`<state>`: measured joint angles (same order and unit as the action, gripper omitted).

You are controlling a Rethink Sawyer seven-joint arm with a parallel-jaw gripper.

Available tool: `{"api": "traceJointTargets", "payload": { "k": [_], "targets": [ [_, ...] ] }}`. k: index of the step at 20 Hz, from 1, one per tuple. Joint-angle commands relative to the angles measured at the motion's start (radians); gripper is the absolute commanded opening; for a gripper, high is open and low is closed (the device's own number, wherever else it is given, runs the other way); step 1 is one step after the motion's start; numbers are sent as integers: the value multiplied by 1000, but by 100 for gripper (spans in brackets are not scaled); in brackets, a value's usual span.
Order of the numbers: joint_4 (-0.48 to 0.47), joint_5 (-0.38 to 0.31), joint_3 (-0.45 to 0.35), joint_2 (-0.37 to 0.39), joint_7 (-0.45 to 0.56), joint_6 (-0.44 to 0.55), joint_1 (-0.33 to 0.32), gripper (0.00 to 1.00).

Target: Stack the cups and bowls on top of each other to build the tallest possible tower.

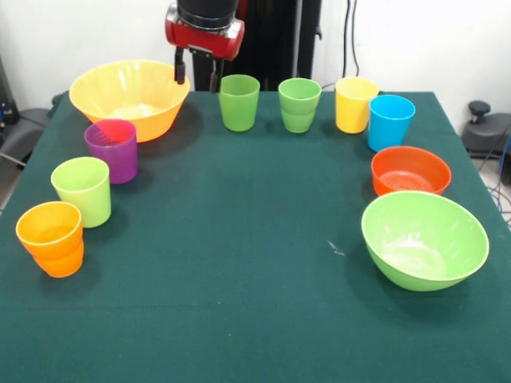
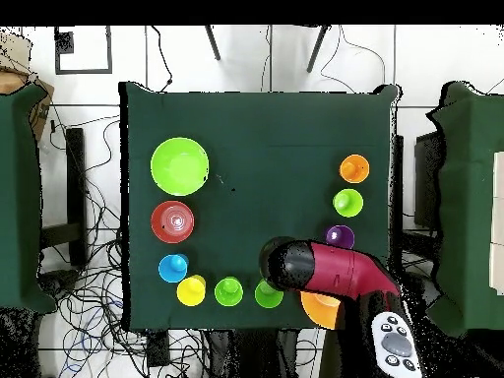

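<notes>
Front view gives you the gripper (image 1: 196,76) at 12 o'clock of the counter (image 1: 239,263), its two dark fingers hanging apart with nothing between them, just beside the rim of the big orange bowl (image 1: 129,97) and left of the darker green cup (image 1: 239,102). Going clockwise along the far edge you find a second green cup (image 1: 299,104), which looks like two nested, then the yellow cup (image 1: 355,104) and the blue cup (image 1: 390,121), these two touching or nearly so. At 3 o'clock sits the small red-orange bowl (image 1: 410,171), and near it at 4 o'clock the large lime bowl (image 1: 424,238). On your left side, the purple cup (image 1: 112,149) stands close to the orange bowl at 10 o'clock, the lime cup (image 1: 82,190) at 9, and the orange cup (image 1: 53,237), seemingly a nested pair, at 8. Every piece stands upright, mouth up. Overhead, the red arm (image 2: 335,271) covers part of the orange bowl.
</notes>
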<state>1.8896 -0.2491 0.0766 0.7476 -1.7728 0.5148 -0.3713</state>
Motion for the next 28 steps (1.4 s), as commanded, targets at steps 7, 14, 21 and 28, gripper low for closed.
{"api": "traceJointTargets", "payload": {
  "k": [7, 14, 21, 28],
  "targets": [
    [-12, -51, -120, 15, 45, 1, -45, 100],
    [-19, -62, -142, 2, 55, -8, -75, 100],
    [-20, -72, -151, 17, 66, 16, -86, 100],
    [-40, -91, -151, -22, 56, -10, -89, 100]
  ]
}}
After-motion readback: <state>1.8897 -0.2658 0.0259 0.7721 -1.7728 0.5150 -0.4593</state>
